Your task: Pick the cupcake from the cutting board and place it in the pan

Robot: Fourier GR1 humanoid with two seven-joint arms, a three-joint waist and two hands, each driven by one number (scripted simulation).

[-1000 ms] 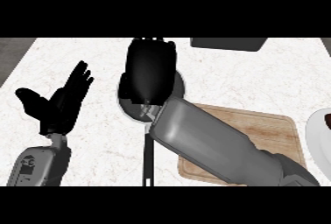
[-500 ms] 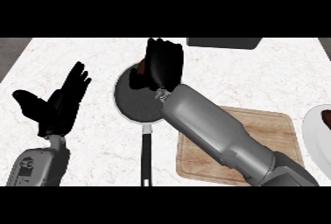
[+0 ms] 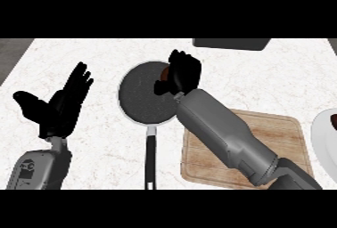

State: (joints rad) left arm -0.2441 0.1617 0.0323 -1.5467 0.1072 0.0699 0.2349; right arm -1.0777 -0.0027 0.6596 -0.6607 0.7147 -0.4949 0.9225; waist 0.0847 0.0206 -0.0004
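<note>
- Where the counter [image 3: 263,75] meets the view's left side, the left hand [image 3: 58,107] rests with fingers straight and spread, holding nothing.
- Centre: the pan [image 3: 146,98], dark inside, lies with its black handle toward the lower edge.
- Over the pan's right rim, the right hand [image 3: 183,75] curls round the cupcake [image 3: 166,72], of which only a brown part shows.
- Right: the cutting board [image 3: 276,133] lies partly under the right forearm.
- Far right: a white plate [image 3: 324,133], cut by the edge.
</note>
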